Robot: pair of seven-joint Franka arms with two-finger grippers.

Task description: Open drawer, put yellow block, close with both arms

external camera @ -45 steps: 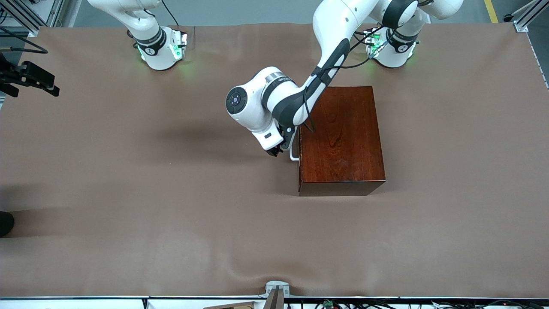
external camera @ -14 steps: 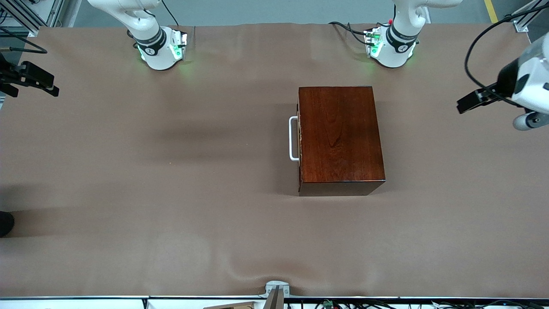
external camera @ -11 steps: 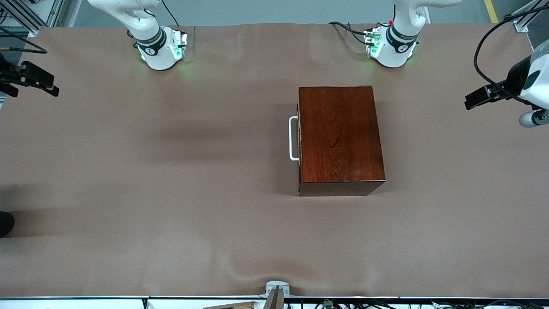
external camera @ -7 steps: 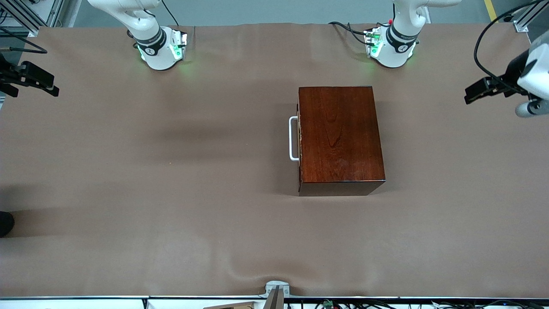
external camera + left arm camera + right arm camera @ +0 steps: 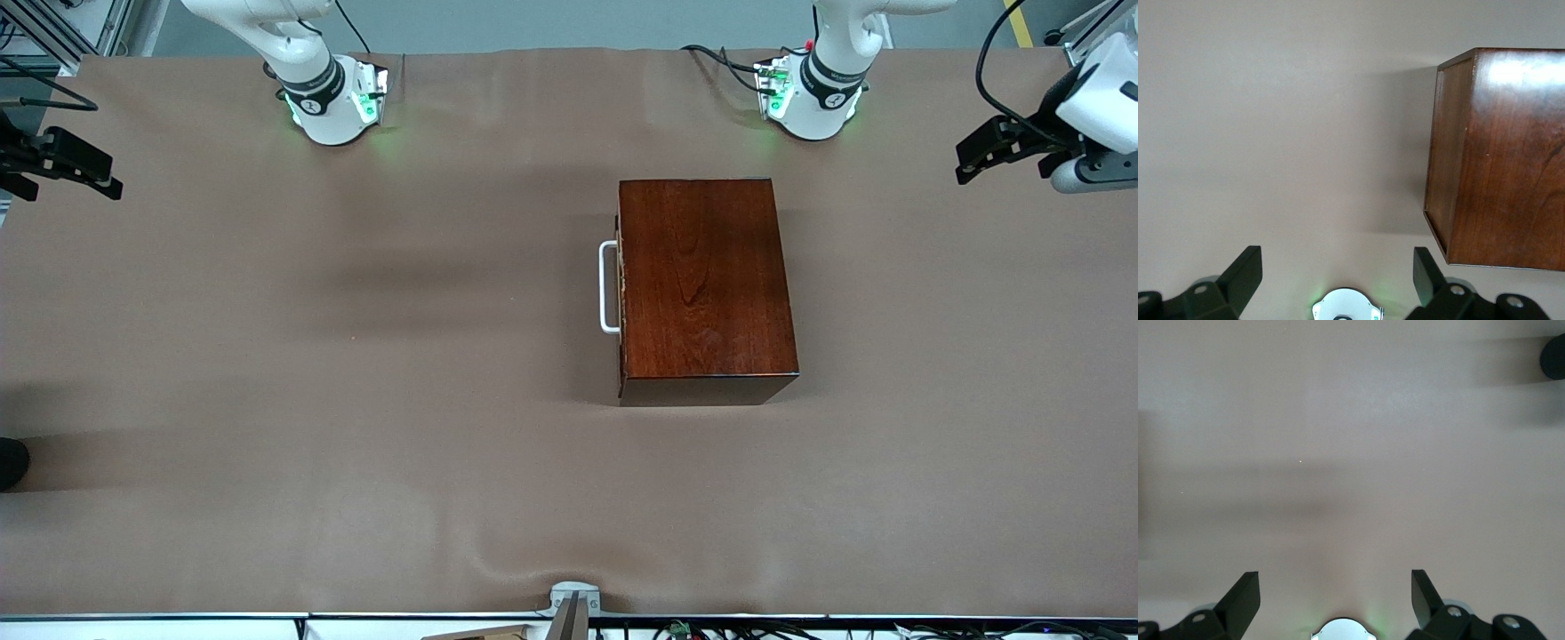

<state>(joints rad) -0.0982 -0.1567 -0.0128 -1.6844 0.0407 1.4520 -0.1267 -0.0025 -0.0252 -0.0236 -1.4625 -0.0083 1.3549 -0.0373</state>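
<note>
Both sets of fingers stand wide apart with nothing in them: the left gripper point(image 5: 1338, 280) hangs high over the table's point(image 5: 356, 356) edge at the left arm's end, the right gripper point(image 5: 1335, 597) over bare table at the other end. The drawer point(image 5: 620, 284) sits shut in its wooden box point(image 5: 707, 284), handle point(image 5: 607, 287) untouched. No yellow block shows anywhere, presumably inside. A drawer not fully seated might creep open unnoticed.

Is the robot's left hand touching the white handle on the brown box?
Apart. The front view shows the left gripper up at the table's left-arm end, a wide stretch of cloth away from the white handle.
</note>
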